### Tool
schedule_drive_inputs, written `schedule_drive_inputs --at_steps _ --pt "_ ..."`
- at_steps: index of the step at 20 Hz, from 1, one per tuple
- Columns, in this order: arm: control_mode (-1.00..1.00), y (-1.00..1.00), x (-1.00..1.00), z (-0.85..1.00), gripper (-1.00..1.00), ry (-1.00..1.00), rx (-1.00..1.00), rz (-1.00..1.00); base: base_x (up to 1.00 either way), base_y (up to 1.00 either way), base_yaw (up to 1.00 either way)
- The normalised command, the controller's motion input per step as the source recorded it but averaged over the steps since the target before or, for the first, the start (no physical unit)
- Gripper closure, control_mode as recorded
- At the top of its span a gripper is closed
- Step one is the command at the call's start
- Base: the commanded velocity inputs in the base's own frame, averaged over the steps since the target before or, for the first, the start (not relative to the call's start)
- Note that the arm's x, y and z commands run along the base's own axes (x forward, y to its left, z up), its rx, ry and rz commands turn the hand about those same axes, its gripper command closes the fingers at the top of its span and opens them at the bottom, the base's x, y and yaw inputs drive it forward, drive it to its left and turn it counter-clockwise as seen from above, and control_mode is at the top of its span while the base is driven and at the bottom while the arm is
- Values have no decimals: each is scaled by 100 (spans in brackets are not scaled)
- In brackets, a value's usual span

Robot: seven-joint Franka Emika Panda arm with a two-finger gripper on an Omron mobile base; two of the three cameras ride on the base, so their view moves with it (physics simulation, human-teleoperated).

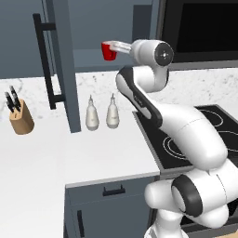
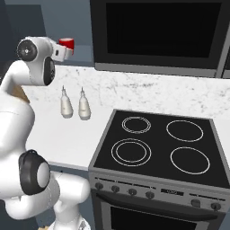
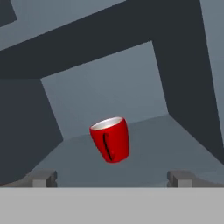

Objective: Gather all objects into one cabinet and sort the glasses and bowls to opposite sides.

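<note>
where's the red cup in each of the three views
Left base view: red cup upper centre, at the end of the arm, inside the open cabinet.
Right base view: upper left, just past the arm's hand.
Hand view: centre, on the shelf, ahead of the open gripper.
Shared landmark: the cabinet's blue-grey shelf.

A glossy red mug (image 3: 110,139) with a pale inside, a slate-blue cabinet (image 3: 109,92), and 2 cream bottles (image 1: 102,113).

Blue-grey inner shelf (image 3: 144,131) of an open dark wall cabinet (image 1: 62,56), with a red mug (image 3: 110,139) standing on it. Below, a white counter (image 1: 46,158) carrying two pale bottles (image 1: 92,115) side by side and a wooden knife block (image 1: 21,117).
</note>
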Motion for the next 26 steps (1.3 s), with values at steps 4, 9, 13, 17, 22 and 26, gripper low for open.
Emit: schedule_drive_inputs --at_steps 4,9,13,17,22,26 --pt "-100 0 46 0 -100 31 5 0 0 0 0" --pt "-100 0 21 0 -100 9 2 0 0 0 0" --pt "-100 17 52 -4 -100 17 -3 3 0 0 0" --pt "-100 7 33 -6 -100 10 -1 1 0 0 0" --pt "-100 12 51 -8 -100 4 -10 0 0 0 0" --pt "-100 26 27 -2 -100 1 -6 1 0 0 0"
